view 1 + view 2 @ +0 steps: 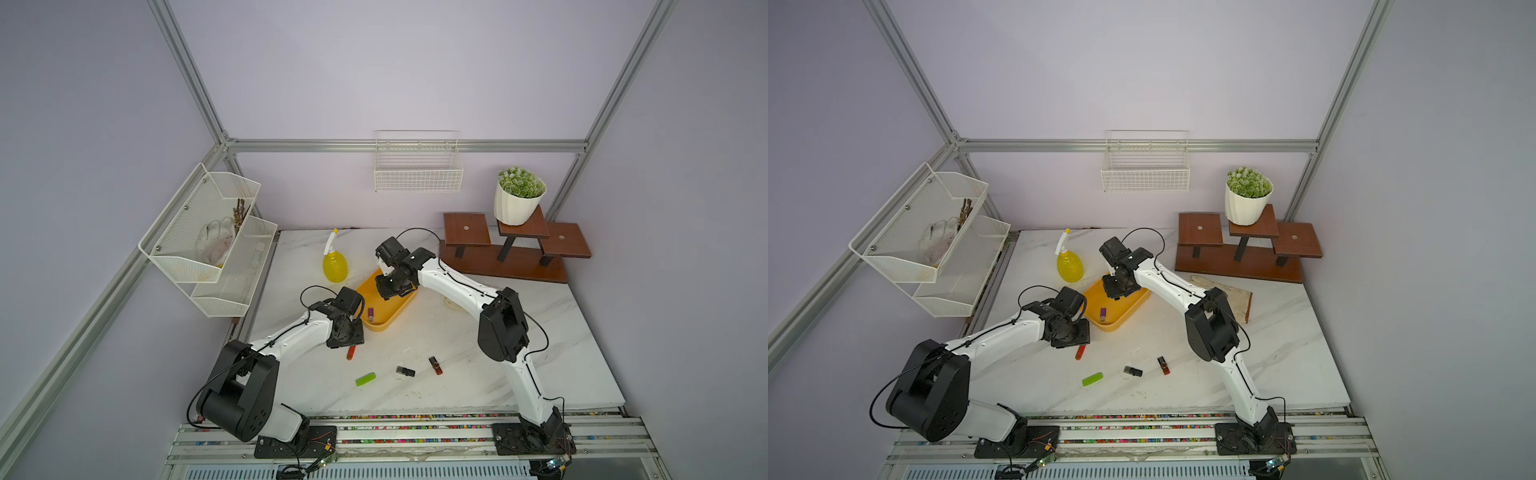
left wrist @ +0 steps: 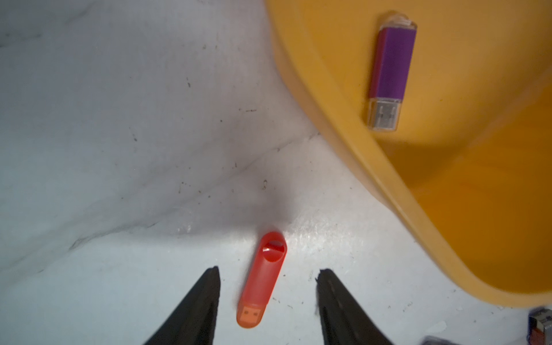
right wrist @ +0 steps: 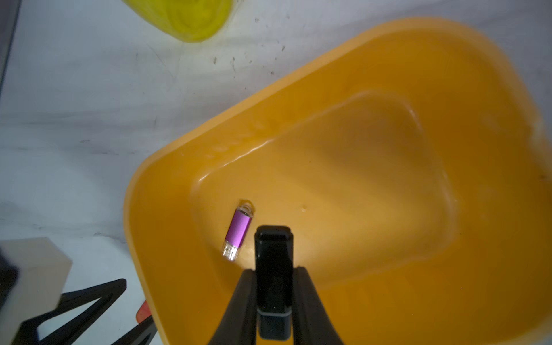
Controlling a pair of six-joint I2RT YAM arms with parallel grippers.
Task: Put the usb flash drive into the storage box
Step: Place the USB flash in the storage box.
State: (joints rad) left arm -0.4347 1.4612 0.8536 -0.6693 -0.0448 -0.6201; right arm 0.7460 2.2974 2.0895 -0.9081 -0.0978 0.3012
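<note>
Six flash drives show in all. The right claw (image 3: 274,270) is pressed together on a black flash drive (image 3: 273,248). It pinches the drive's long sides, and one end sticks out past the fingertips (image 3: 245,286) over the inside of the storage box (image 3: 373,167). From the wrist view it is hard to say whether that drive touches the box floor; but it hangs well above it.

A purple flash drive (image 3: 237,231) with a clear cap lies flat on the box floor. It is in the end of the box nearer the left arm.

The left claw (image 2: 268,270) is spread, one finger on either side of a red flash drive (image 2: 260,286). Bare bench (image 2: 119,149) shows between each finger and the drive, so nothing is gripped. The red drive lies flat on the white marbled surface with its connector end toward the claw. It is outside the box, near the rim.

Three more drives lie on the bench nearer the arm bases, in a loose row and apart from one another: a green flash drive (image 1: 365,379), a dark grey flash drive (image 1: 405,371) and a brown-and-red flash drive (image 1: 435,365).

A yellow spray bottle (image 1: 335,266) stands upright just beside the far end of the box.
</note>
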